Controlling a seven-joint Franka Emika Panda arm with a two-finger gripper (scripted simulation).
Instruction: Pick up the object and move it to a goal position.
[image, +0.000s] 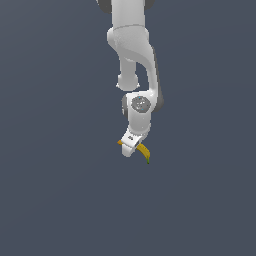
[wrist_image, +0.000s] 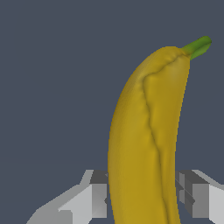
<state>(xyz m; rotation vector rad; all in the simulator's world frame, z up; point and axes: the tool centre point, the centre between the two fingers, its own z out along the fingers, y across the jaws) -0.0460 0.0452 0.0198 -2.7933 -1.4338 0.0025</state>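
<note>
The yellow banana (image: 144, 152) with its greenish tip sticks out on both sides of my white gripper (image: 131, 146) in the exterior view. In the wrist view the banana (wrist_image: 144, 140) fills the middle, its green tip far from the camera, and it lies between my two grey fingers (wrist_image: 94, 197), which press against its sides. The gripper (wrist_image: 144, 199) is shut on the banana. Whether the banana rests on the floor or hangs above it cannot be told.
The white arm (image: 132, 50) reaches down from the top of the exterior view. All around is a plain dark grey-blue surface (image: 50, 190) with no other objects in view.
</note>
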